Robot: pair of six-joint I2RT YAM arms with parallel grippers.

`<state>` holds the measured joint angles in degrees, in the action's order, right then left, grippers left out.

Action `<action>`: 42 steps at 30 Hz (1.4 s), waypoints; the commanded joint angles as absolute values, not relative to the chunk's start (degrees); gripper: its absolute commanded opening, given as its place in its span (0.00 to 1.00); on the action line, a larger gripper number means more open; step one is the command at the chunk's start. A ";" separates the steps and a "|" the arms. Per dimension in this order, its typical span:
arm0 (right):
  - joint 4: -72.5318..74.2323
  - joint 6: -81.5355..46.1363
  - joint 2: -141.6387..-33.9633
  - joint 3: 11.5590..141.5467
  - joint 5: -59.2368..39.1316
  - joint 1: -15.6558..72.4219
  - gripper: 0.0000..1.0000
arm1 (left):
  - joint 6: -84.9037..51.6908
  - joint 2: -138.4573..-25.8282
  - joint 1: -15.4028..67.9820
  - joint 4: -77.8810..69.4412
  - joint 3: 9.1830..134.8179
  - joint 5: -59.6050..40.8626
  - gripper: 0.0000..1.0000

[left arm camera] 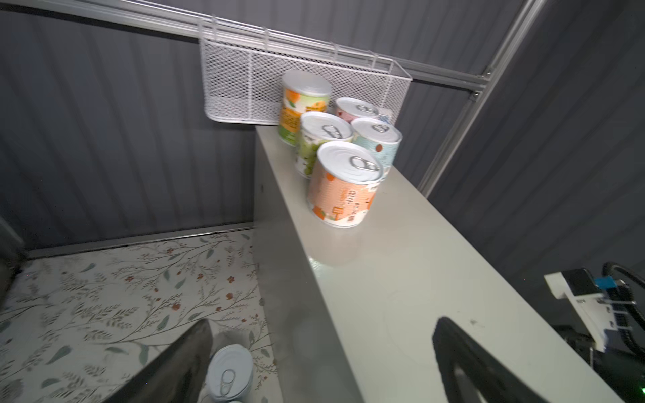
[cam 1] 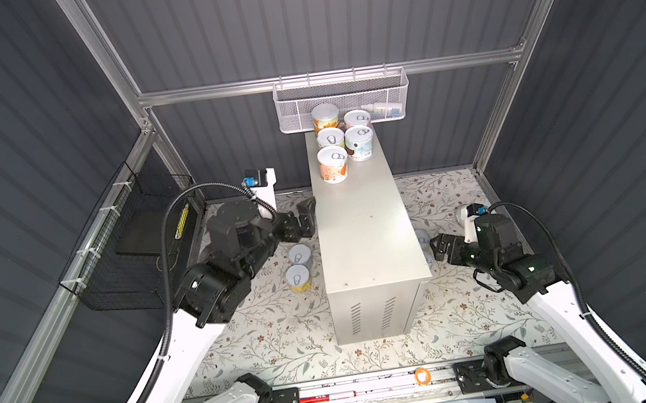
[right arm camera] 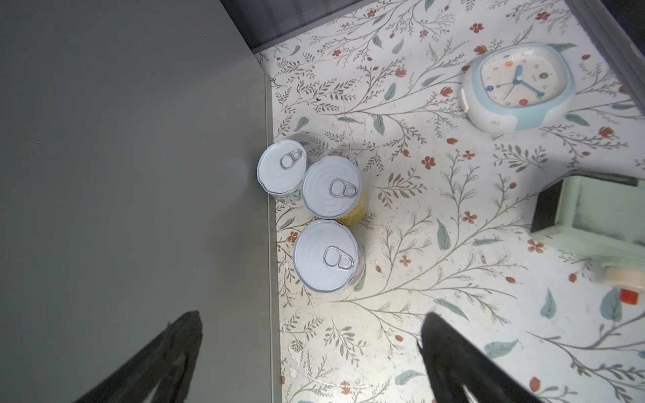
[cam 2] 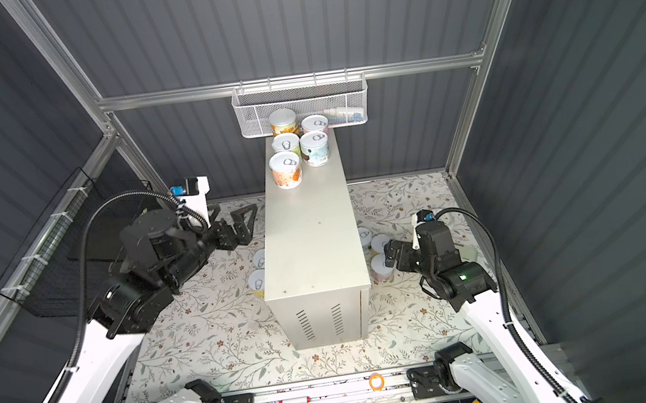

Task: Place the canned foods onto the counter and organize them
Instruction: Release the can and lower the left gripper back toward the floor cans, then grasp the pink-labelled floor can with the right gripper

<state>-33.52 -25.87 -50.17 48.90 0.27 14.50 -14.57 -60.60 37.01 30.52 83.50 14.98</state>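
Note:
The counter is a tall beige box in the middle of both top views. Several canned foods stand grouped at its far end, the nearest an orange-pink tin. Two tins stand on the floral floor by the counter's left side. Three more stand by its right side. My left gripper hangs open over the counter's left edge, holding nothing. My right gripper is open beside the counter's right side, near those three tins.
A white mesh basket hangs on the back rail just behind the tins. A black wire basket is fixed to the left wall. A white-and-blue clock and a pale green box lie on the floor to the right.

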 commanded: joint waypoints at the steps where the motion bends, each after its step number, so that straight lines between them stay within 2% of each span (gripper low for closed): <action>1: -31.13 -26.86 -52.20 47.37 -0.61 14.06 0.99 | -16.89 -58.93 36.67 30.67 77.22 25.74 1.00; 7: -27.68 -27.31 -58.34 45.58 -2.44 13.97 0.99 | -22.77 -60.43 35.33 34.62 70.07 28.59 1.00; 11: -26.28 -27.14 -62.23 45.15 -2.13 13.93 0.99 | -26.58 -58.48 34.83 27.33 59.74 25.43 0.99; 16: -24.18 -26.81 -67.37 44.51 -3.13 13.98 0.99 | -29.63 -57.49 34.72 23.02 53.53 22.76 0.98; 31: -17.26 -27.70 -76.68 43.57 -3.17 15.79 0.99 | -33.37 -60.52 34.72 19.26 48.34 16.78 0.98; 42: -18.07 -25.84 -84.24 47.04 2.92 18.67 0.99 | -31.60 -59.40 34.67 20.29 48.15 16.91 0.98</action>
<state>-17.98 -26.52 -83.20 45.78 0.84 18.20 -32.58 -60.55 35.05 19.70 48.36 16.82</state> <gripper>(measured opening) 0.989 0.978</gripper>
